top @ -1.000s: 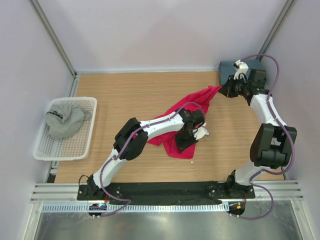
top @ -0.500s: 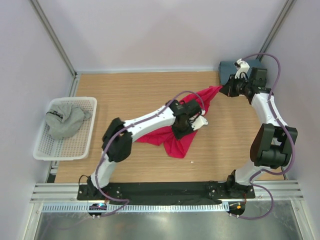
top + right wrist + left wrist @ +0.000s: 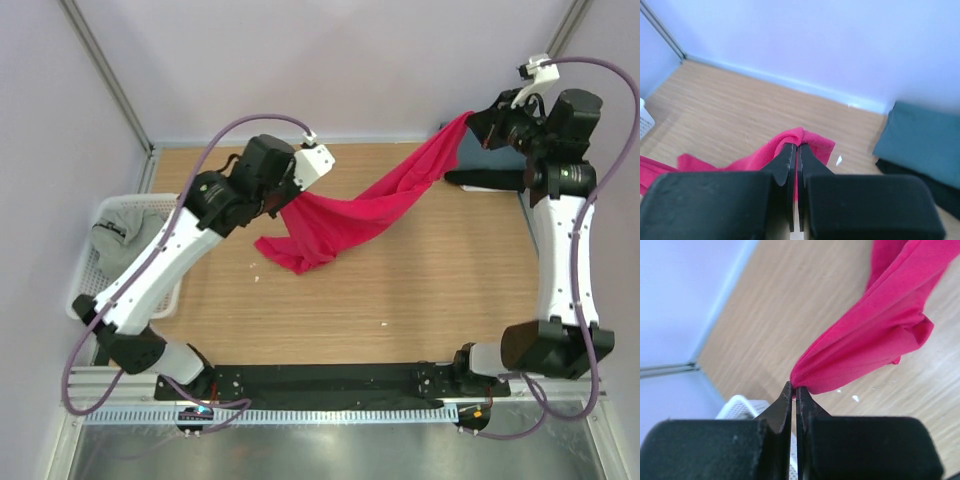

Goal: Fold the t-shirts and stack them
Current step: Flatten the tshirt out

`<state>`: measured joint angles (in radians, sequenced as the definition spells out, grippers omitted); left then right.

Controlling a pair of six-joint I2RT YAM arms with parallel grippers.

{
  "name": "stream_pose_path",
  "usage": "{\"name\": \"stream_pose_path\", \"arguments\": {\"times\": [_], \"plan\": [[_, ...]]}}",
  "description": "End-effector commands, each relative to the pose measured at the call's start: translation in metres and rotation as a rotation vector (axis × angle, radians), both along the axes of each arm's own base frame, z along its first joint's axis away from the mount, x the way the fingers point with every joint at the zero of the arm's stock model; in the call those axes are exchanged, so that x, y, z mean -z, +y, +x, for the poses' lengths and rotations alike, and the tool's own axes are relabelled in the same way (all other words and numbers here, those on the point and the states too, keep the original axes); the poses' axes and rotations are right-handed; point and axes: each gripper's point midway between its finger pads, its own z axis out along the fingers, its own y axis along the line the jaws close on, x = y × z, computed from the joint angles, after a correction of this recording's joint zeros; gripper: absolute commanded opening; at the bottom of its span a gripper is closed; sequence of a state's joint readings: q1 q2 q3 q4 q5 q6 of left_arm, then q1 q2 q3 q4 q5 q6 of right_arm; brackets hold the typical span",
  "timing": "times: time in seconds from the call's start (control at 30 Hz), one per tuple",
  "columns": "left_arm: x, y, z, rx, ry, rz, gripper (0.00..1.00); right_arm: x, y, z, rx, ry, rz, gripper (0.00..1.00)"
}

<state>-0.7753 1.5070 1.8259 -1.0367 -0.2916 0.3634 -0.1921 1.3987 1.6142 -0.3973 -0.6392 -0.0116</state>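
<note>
From the top camera, you have the crimson-red t-shirt [image 3: 370, 205] strung between both arms. The left gripper [image 3: 283, 199] pinches one end over the left-middle of the table [image 3: 420, 290], and the right gripper [image 3: 476, 119] pinches the other end by the far right corner, so the cloth's long axis runs on a diagonal between them. Most of the slack hangs close to your left claw, and its lowest bunch appears to touch the wood. The grey t-shirt [image 3: 128, 243] sits in the mesh basket [image 3: 150, 300], well apart. In the left wrist view, the jaws are pressed together on a folded edge, and the shirt trails away up and to the right. In the right wrist view, the jaws are likewise clamped on a small hump of red cloth, and the folded slate-blue t-shirt [image 3: 920, 137] lies on a black t-shirt [image 3: 927, 192] off to that claw's right. To lay the tee flat, you will probably need the left arm, the one nearer the bunch, to draw the slack out.
</note>
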Motion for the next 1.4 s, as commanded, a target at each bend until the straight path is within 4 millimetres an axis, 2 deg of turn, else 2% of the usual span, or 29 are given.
{"name": "stream_pose_path", "arguments": {"times": [0.0,0.13,0.23,0.33,0.4,0.53,0.63,0.77,0.8,0.87,0.93,1.0,1.03,1.1,1.13,1.2,1.37], "plan": [[-0.068,0.04,0.006,-0.098,-0.23,-0.031,0.0,-0.079,0.006,-0.036,0.028,-0.195,0.035,0.01],[-0.122,0.074,0.0,-0.159,-0.399,-0.08,0.0,-0.116,0.001,-0.052,0.084,-0.273,0.037,0.01],[-0.163,0.091,-0.009,-0.175,-0.516,-0.125,0.0,-0.142,-0.002,-0.067,0.124,-0.343,0.028,0.01],[-0.194,0.103,-0.015,-0.189,-0.612,-0.152,0.0,-0.155,-0.002,-0.079,0.131,-0.381,0.002,0.01],[-0.221,0.116,-0.028,-0.203,-0.684,-0.19,0.0,-0.166,-0.003,-0.092,0.142,-0.419,-0.036,0.01],[-0.248,0.13,-0.041,-0.222,-0.756,-0.24,0.0,-0.187,-0.005,-0.116,0.184,-0.468,-0.067,0.01],[-0.254,0.136,-0.047,-0.233,-0.769,-0.265,0.0,-0.19,-0.003,-0.124,0.184,-0.469,-0.053,0.01],[-0.228,0.127,-0.036,-0.221,-0.712,-0.22,0.0,-0.179,0.001,-0.123,0.164,-0.436,-0.016,0.01],[-0.213,0.124,-0.03,-0.22,-0.686,-0.189,0.0,-0.177,0.001,-0.121,0.164,-0.429,-0.01,0.01],[-0.204,0.121,-0.026,-0.225,-0.671,-0.18,0.0,-0.174,0.001,-0.118,0.159,-0.423,-0.007,0.01],[-0.202,0.119,-0.026,-0.22,-0.663,-0.194,0.0,-0.183,0.002,-0.122,0.154,-0.444,-0.007,0.01],[-0.21,0.12,-0.03,-0.225,-0.673,-0.232,0.0,-0.194,0.003,-0.128,0.159,-0.47,-0.006,0.01],[-0.223,0.124,-0.035,-0.233,-0.7,-0.262,0.0,-0.207,0.004,-0.137,0.162,-0.502,-0.009,0.01],[-0.239,0.128,-0.04,-0.238,-0.732,-0.301,0.0,-0.22,0.004,-0.147,0.169,-0.541,-0.016,0.01],[-0.252,0.132,-0.047,-0.235,-0.758,-0.329,0.0,-0.232,0.006,-0.159,0.171,-0.58,-0.026,0.01],[-0.263,0.136,-0.054,-0.23,-0.778,-0.361,0.0,-0.242,0.007,-0.171,0.176,-0.611,-0.029,0.01],[-0.29,0.149,-0.079,-0.21,-0.821,-0.468,0.0,-0.271,0.014,-0.222,0.19,-0.726,-0.046,0.01]]}}
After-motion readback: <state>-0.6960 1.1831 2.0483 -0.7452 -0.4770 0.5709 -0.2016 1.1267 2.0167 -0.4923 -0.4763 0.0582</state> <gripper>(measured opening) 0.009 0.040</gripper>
